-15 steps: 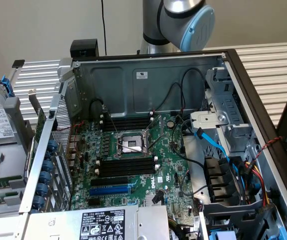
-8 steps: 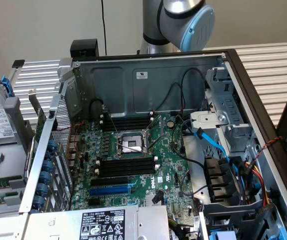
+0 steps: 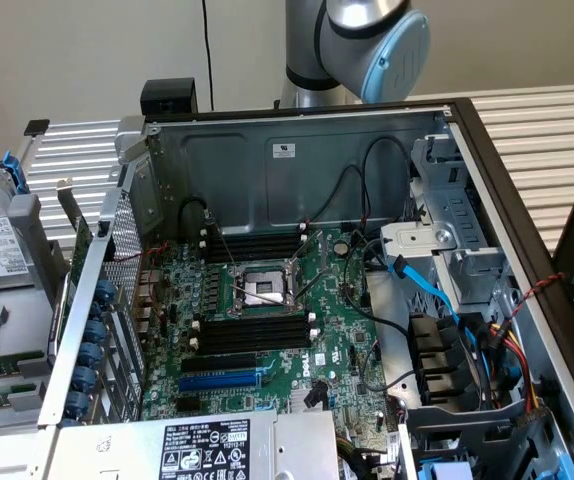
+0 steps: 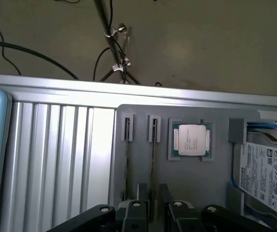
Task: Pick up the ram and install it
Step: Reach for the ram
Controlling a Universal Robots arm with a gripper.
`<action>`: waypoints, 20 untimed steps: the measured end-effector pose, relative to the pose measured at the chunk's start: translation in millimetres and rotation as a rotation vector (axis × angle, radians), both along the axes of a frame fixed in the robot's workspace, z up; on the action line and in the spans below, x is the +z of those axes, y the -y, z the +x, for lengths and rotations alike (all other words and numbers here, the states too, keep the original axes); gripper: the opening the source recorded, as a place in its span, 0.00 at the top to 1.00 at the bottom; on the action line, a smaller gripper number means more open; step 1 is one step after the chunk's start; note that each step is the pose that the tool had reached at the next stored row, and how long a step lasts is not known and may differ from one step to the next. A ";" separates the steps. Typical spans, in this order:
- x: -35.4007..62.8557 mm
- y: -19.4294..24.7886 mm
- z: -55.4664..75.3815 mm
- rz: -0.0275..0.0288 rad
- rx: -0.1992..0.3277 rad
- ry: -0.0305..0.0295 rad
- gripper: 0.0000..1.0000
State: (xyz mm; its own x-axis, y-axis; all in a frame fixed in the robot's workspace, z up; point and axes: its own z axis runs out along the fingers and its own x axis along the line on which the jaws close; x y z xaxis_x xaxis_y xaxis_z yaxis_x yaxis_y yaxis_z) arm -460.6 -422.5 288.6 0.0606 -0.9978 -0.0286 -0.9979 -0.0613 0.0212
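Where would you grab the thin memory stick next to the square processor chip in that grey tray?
Probably take the ram by its exposed long edge, coming from straight above the grey tray and pinching its two flat faces. It stands on edge in a narrow slot, so only that thin edge is free.

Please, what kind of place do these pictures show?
Probably a robotics lab bench set up for computer assembly: an open computer case with its motherboard bared, a robot arm behind it, and a grey parts tray holding a processor and a hard drive.
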 end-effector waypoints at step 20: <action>-36.6 6.2 0.0 0.0002 -0.001 -0.0001 0.76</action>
